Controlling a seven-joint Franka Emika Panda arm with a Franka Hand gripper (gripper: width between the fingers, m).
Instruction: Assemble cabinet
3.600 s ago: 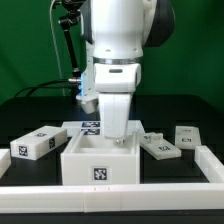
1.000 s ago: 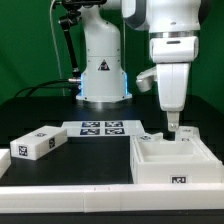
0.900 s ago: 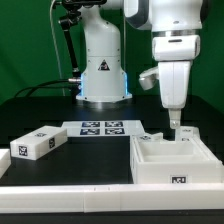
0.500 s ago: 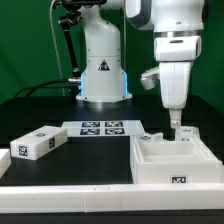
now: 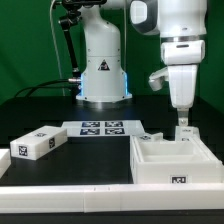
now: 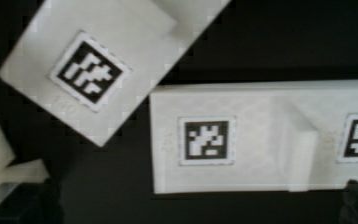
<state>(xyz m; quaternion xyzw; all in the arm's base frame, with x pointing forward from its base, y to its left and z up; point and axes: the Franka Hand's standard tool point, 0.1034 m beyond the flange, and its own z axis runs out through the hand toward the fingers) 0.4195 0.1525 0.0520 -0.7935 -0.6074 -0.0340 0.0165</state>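
The cabinet body (image 5: 170, 166), a white open-topped box with a tag on its front, stands at the exterior view's front right. A small tagged panel (image 5: 187, 134) lies just behind it, and another (image 5: 150, 137) to that one's left. A white tagged block (image 5: 35, 143) lies at the left. My gripper (image 5: 183, 123) hangs above the right panel, clear of the box. In the wrist view its dark fingertips (image 6: 5, 186) stand far apart with nothing between them (image 6: 185, 200). A tagged panel (image 6: 98, 66) and a tagged white piece (image 6: 247, 135) lie below it.
The marker board (image 5: 100, 127) lies mid-table in front of the robot base (image 5: 102, 65). A white rail (image 5: 60, 190) runs along the front edge of the dark table. Cables hang at the back left (image 5: 68, 45).
The cabinet body went from the table's middle to the front right. In the last second my gripper rose from behind it and drifted to the exterior view's right.
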